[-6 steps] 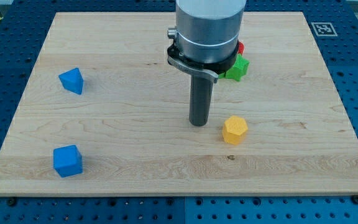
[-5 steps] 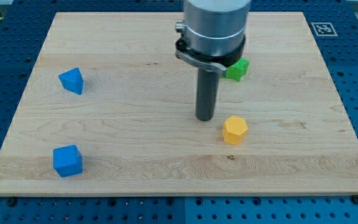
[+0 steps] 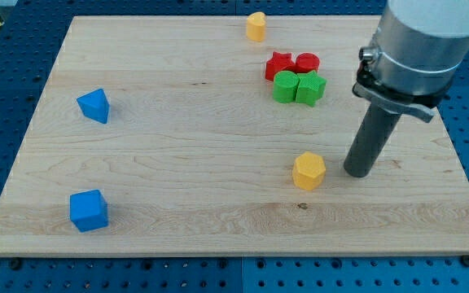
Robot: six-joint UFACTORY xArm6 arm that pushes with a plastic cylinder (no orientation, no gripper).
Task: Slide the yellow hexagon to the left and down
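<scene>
One camera—raised, angled down—takes in the whole board (image 3: 177, 163).

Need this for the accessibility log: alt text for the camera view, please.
My tip rests on a wooden board just right of the yellow hexagon, with a small gap between them. Red and green blocks cluster above; two blue blocks lie at the view's left.

The pale wooden surface (image 3: 177, 163) carries eight small blocks. A yellow hexagon (image 3: 309, 171) lies at four o'clock from centre. At one o'clock, a red star (image 3: 279, 64), red cylinder (image 3: 307, 63), green cylinder (image 3: 286, 86) and green star (image 3: 310, 88) cluster, touching. A yellow rounded block (image 3: 256, 26) sits at twelve, a blue triangular block (image 3: 94, 105) at nine, a blue cube (image 3: 88, 210) at seven.
</scene>
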